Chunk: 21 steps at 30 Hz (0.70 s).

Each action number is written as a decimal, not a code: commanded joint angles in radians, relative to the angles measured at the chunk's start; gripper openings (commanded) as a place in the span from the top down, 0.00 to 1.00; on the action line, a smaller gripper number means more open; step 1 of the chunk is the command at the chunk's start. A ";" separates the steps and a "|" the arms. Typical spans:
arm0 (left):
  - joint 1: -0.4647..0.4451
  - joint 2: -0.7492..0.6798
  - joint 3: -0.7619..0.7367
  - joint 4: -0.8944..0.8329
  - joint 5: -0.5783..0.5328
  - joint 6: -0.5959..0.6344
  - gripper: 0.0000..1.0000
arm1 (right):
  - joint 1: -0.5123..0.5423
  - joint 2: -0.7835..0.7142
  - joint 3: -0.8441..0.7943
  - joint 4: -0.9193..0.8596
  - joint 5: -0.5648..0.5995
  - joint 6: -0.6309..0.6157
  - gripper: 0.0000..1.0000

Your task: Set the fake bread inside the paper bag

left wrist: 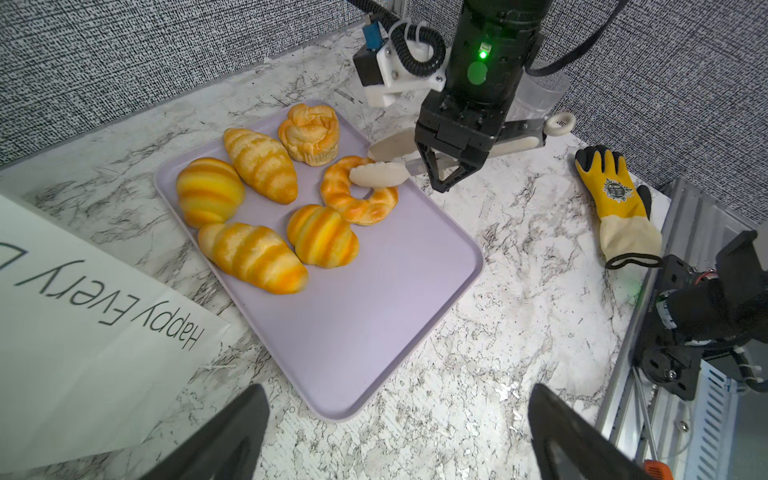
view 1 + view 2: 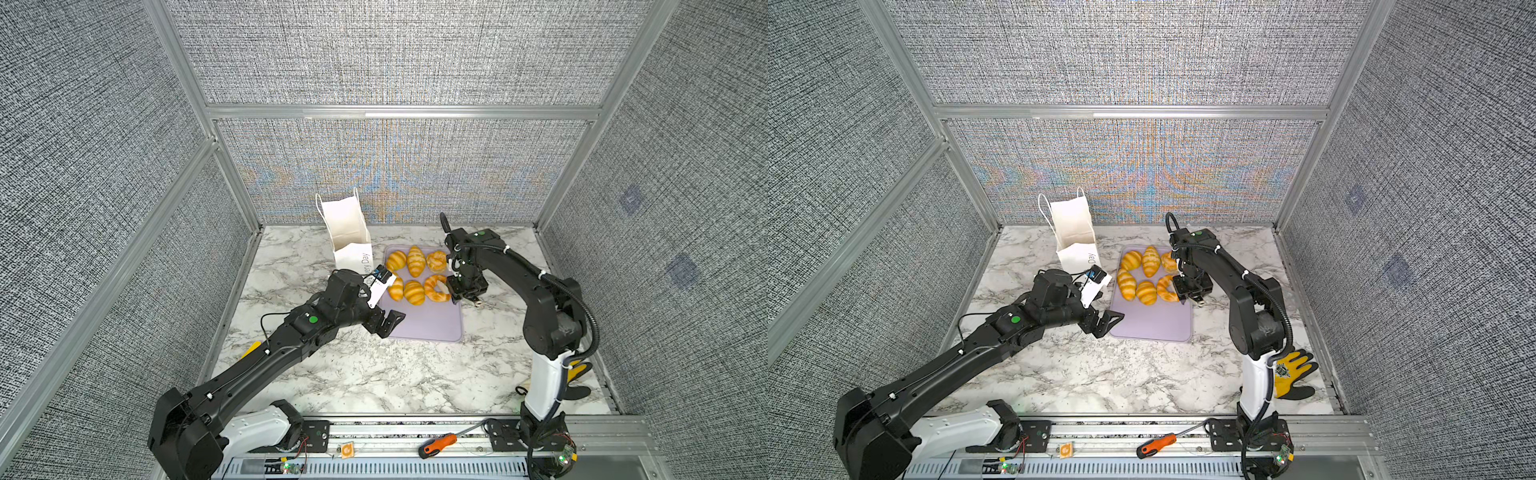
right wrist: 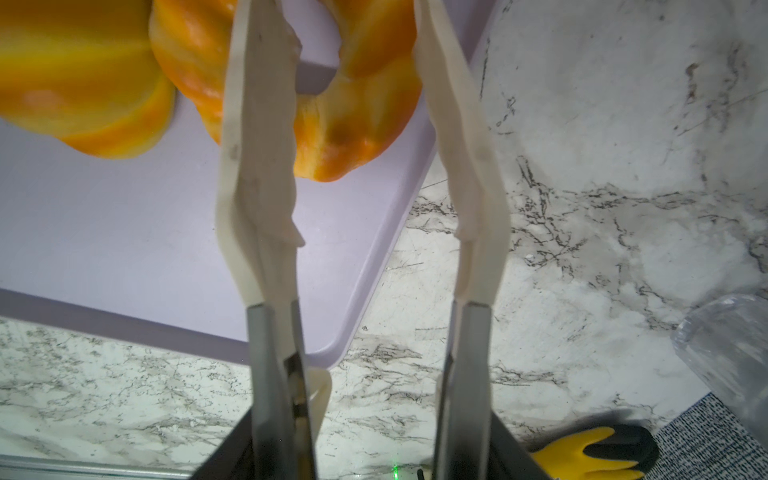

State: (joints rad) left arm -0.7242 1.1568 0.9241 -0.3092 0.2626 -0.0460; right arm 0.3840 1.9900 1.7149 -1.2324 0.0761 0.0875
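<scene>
Several glossy golden fake bread pieces lie at the far end of a lilac tray. The white paper bag stands open just left of the tray. My right gripper is shut on white tongs. The blades straddle one side of the ring pastry, one blade over its hole, one outside; it still rests on the tray. My left gripper hangs open and empty by the tray's near left corner.
A yellow-and-black glove lies at the right, near the right arm's base. A clear plastic cup stands to the right of the right gripper. An orange-handled screwdriver rests on the front rail. Grey walls close in three sides.
</scene>
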 commanded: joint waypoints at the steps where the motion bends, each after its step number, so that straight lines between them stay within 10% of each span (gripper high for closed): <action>1: -0.002 0.005 0.006 0.016 0.000 0.020 0.01 | 0.003 0.010 0.013 -0.051 0.029 -0.024 0.43; 21: -0.004 0.024 0.009 0.010 -0.010 0.040 0.01 | 0.046 -0.058 -0.076 -0.188 0.044 -0.027 0.54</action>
State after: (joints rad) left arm -0.7280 1.1797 0.9264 -0.3096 0.2607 -0.0177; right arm 0.4191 1.9526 1.6527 -1.3582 0.1253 0.0513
